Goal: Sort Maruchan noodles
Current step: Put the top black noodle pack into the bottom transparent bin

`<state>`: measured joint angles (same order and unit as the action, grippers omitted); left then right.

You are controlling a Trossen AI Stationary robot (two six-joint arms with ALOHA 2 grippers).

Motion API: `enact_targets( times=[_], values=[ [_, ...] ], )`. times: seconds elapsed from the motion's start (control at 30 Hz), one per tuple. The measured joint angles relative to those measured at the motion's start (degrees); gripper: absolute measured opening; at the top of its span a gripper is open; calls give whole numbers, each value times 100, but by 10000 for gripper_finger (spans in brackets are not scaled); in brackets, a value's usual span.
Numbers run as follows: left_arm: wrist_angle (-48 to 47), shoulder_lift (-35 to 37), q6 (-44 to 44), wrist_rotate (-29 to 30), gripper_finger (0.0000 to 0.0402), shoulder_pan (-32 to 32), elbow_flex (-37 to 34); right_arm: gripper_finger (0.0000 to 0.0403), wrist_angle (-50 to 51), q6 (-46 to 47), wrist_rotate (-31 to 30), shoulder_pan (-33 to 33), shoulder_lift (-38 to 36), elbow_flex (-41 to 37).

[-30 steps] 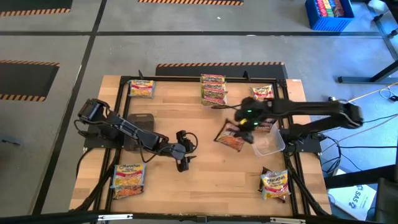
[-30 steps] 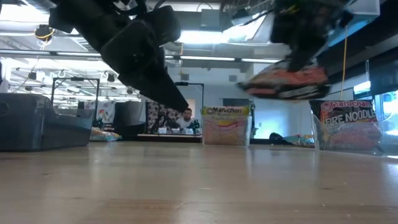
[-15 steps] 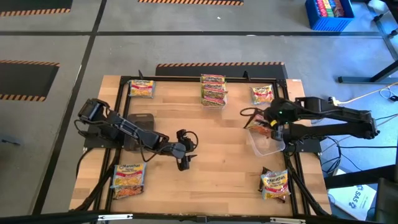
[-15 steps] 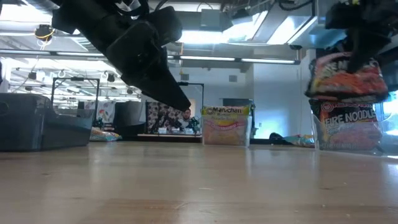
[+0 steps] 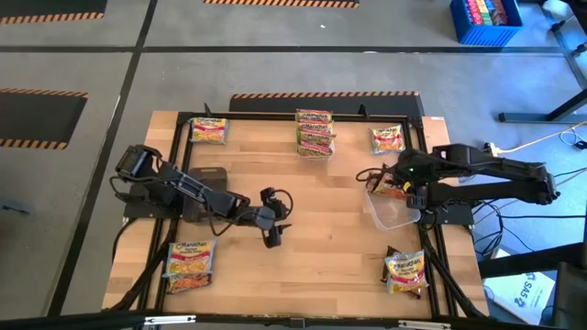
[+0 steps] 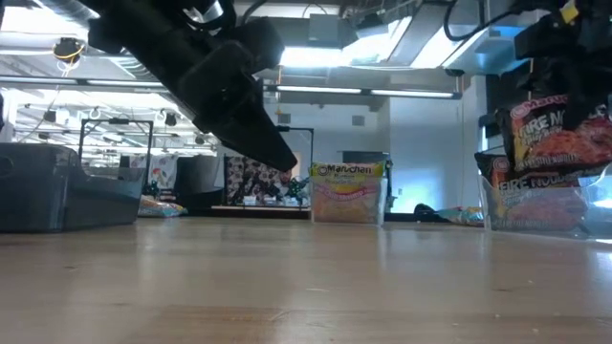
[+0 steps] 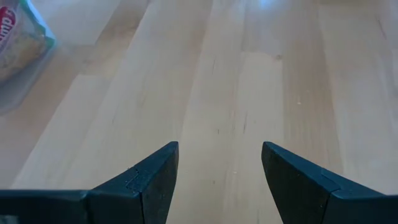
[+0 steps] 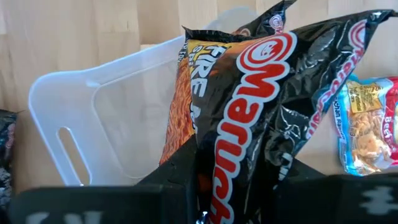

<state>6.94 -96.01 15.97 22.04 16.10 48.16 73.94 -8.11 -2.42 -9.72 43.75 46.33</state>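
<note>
My right gripper (image 5: 402,186) is shut on a dark brown Maruchan fire-noodle packet (image 6: 564,134) and hangs over the clear plastic tub (image 5: 394,213) near the table's right edge. A second dark packet (image 6: 537,199) stands on edge inside that tub. My left gripper (image 5: 272,235) is open above bare wood at the table's middle, its fingers (image 7: 155,171) apart with nothing between them. Other packets lie flat: a yellow one (image 5: 209,130) far left, a stack (image 5: 315,131) at the far middle, one (image 5: 388,139) far right, one (image 5: 190,264) near left, one (image 5: 405,270) near right. My right gripper pinches the dark packet by its upper edge (image 8: 239,149) between the two fingers (image 8: 180,171), coming from above. The packet hangs below the fingers, nearly upright and lifted off the table, right above the tub's packet; whether the two touch cannot be told.
A black frame (image 5: 275,117) rims the wooden table. The tub's wall with a handle slot (image 8: 65,146) shows in the right wrist view, a yellow packet (image 8: 367,124) beside it. A dark tub (image 5: 206,183) sits under the left arm. Bare wood (image 5: 321,229) spreads across the middle.
My right gripper has carried the dark packet from the table's middle toward the right edge, until it hangs over the clear tub. The packet, slanted nearly flat a second ago, now hangs nearly upright. The gripper stays shut on it.
</note>
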Motion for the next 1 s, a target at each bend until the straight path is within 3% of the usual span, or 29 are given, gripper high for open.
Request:
enact_targets(
  times=[0.2, 0.63, 1.0],
  values=[
    [2, 2, 2, -2, 227, -118, 0, 95, -555, -251, -68, 0, 283, -134],
    [-4, 2, -4, -7, 227, -135, 0, 95, -589, -238, -1145, -7, 1389, -503],
    [-52, 2, -7, -9, 227, -135, 2, 112, -1129, -87, -1356, -7, 1544, -506]
  ],
)
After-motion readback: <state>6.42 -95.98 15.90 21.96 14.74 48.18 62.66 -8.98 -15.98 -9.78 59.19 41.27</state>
